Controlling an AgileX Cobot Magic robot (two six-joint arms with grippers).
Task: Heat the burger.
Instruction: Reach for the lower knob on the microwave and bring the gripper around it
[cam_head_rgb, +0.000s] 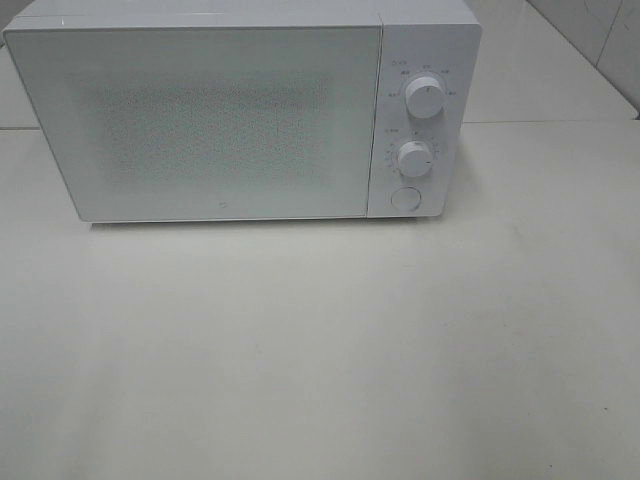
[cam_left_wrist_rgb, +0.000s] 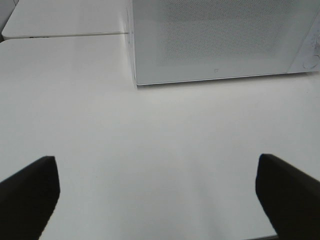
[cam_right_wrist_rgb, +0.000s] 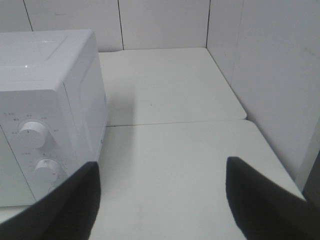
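The boxy white microwave oven (cam_head_rgb: 230, 120) carries fine, seemingly grey dots on its door; the left gripper (cam_left_wrist_rgb: 157, 192) and right gripper (cam_right_wrist_rgb: 162, 200) are black.

Microwave (cam_head_rgb: 240, 120) dial markings — too small, unreadable.

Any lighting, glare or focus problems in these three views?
Exterior high: flat, even light; white microwave nearly blends into the white table, only a thin shadow beneath it. Left wrist: left claw is a soft-edged black silhouette. Right wrist: right claw likewise; knob labels too blurred to read.
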